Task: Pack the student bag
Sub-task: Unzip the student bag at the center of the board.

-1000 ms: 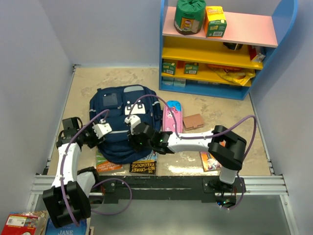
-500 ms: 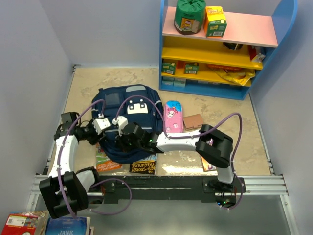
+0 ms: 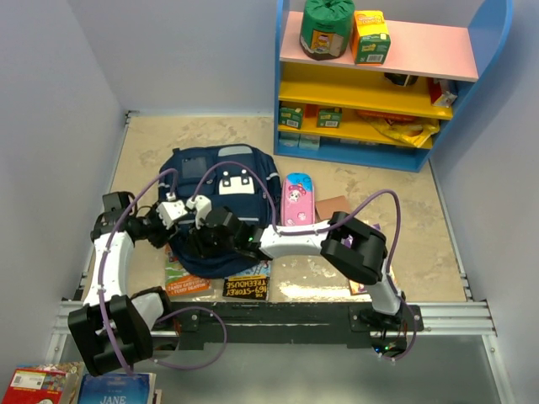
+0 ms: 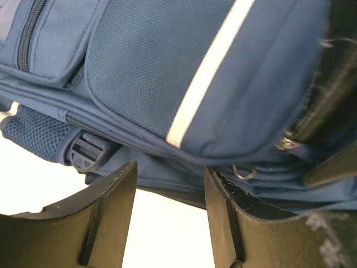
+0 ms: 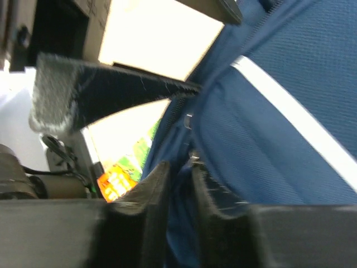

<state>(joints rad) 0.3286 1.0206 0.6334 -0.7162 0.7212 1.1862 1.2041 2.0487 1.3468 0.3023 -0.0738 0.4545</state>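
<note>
- A dark-covered book [image 3: 246, 288] lies on the bench [image 3: 152, 143], partly tucked under the near edge of the student bag [image 3: 195, 172].
- The left claw [image 4: 170, 174] sits at the bag's near-left side with its fingers apart. The bag's bottom seam lies just past the tips.
- The right claw [image 5: 178, 173], just right of it, is low against the bag's near part. Its fingers stand a narrow slit apart with blue fabric in the slit, and whether they pinch it cannot be told.
- The bag lies front up, left of centre.
- A pink pencil case [image 3: 296, 198] lies just beside the bag's right side.
</note>
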